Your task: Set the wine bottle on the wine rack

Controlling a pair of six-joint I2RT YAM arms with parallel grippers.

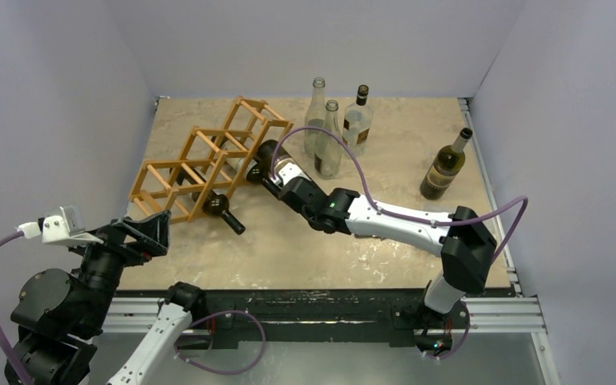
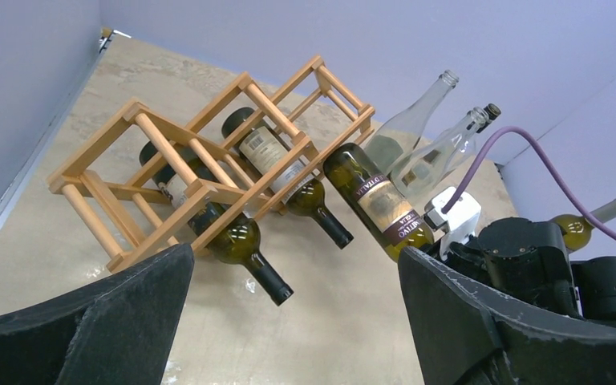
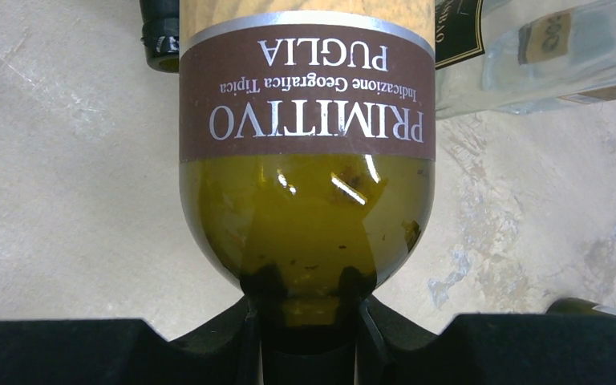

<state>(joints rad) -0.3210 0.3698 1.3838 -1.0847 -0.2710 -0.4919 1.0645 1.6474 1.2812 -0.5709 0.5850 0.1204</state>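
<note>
Top external view: right gripper [image 1: 309, 195] clenched on the neck of the wine bottle [image 1: 277, 168]. The bottle lies tilted, base pointing up-left at the wine rack [image 1: 178, 166]. Base sits at the rack's right-hand end, at the mouth of a free cell; touching wood or just short, can't tell. Left wrist view agrees: the bottle is base-first against the rack's end bars, not yet seated. Two racked bottles [image 2: 233, 228] already lie in cells beside it, necks sticking out toward the arms. Right wrist view: fingers [image 3: 224, 337] pinch the neck just under the shoulder, brown label [image 3: 305, 104] reads upside down, and the grip looks centred. Left gripper [image 1: 148, 228] hangs wide open near the rack's near-left corner, holding nothing.

Step in hand, as I judge it: slide the bottle base-first into the free cell. To do it well:
- Line the bottle's axis up with the cell's bars before pushing.
- Keep the base above the lower rails so it doesn't catch the front bar.
- Push slowly along that axis.
- The rack looks light and loose on the table [image 1: 369, 249], so it is likely to skid or tip if shoved; the open left gripper could brace it.
- Mind the neighbouring neck.
- Release only once the body rests on both rails.

Clear bottles [image 1: 330, 140] at the back stand close to the held bottle, so mind them too.
</note>
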